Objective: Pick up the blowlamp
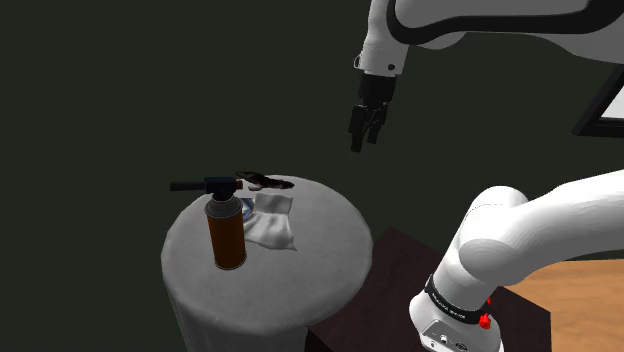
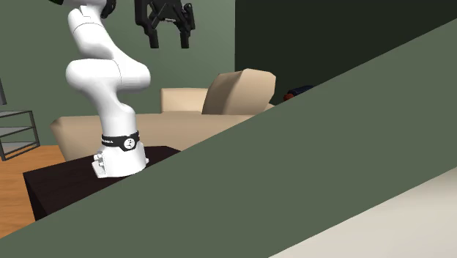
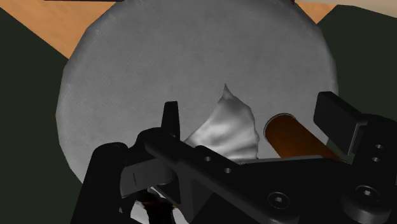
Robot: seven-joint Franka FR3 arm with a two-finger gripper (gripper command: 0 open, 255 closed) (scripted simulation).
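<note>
Round grey table (image 1: 322, 238), upright blowlamp (image 1: 226, 233) beside white cloth (image 1: 274, 228), dark unclear object (image 1: 263, 182) behind; tool (image 1: 364, 137) above, spread, empty.

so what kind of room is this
Probably a living room in a house: there is a beige sofa with a big cushion, an orange wood floor, and a round grey table holding the blowlamp.

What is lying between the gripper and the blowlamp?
In the shoulder view, a crumpled white cloth and a small black object lie on the table beside the blowlamp, toward the gripper; otherwise only air.
</note>
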